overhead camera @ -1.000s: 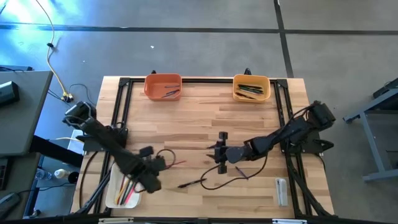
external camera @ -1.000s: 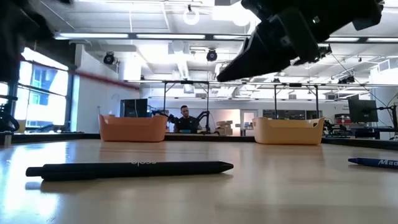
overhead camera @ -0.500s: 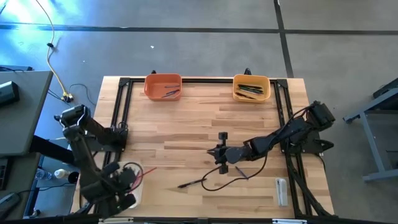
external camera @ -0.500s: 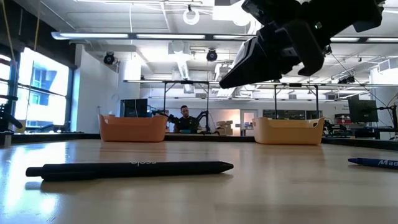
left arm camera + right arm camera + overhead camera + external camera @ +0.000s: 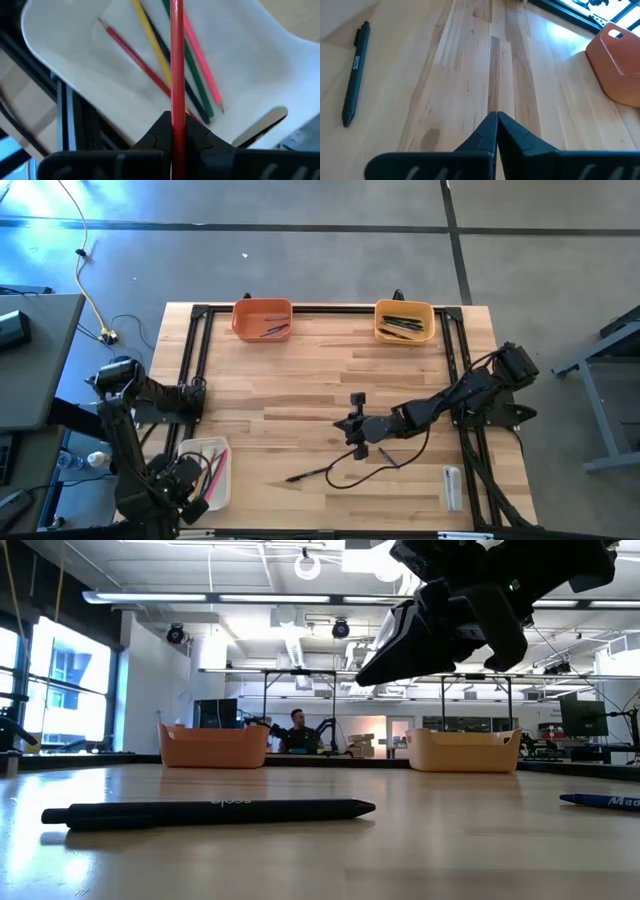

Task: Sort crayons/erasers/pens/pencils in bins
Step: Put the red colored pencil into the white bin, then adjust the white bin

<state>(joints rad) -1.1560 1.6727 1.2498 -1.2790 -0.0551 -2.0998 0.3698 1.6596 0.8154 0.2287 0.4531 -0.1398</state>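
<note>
The left pincer [image 5: 176, 132] is hanging over the white rounded-rectangle plastic tray [image 5: 196, 452] at about seven o'clock on the pale wooden worktop [image 5: 310, 390], its fingers clamping a long thin red pencil [image 5: 176, 60]. Seen from that wrist, the red pencil is running straight out from between the fingertips, over the tray's floor. In the tray below it, a second red pencil [image 5: 131, 55], a yellow one [image 5: 152, 42], a green one [image 5: 192, 70], a pink one [image 5: 202, 67] and a dark one are lying fanned and crossing each other.

The right pincer [image 5: 496, 122] is hovering near the middle of the worktop, its fingers pressing together on nothing, above bare planks. Just beside it, toward six o'clock, a long matte black pen [image 5: 312, 473] with pale lettering on its barrel is lying flat; from the level camera it is stretching across the foreground [image 5: 210, 811]. A blue pen [image 5: 600, 801] is lying off toward four o'clock.

At the far edge, an orange plastic bin [image 5: 262, 319] is sitting at eleven o'clock and a yellow-orange one [image 5: 404, 321] at one o'clock, each holding a few dark sticks. A small clear-grey block [image 5: 452, 485] is resting at about five o'clock. A person [image 5: 296, 729] is showing in the room beyond.
</note>
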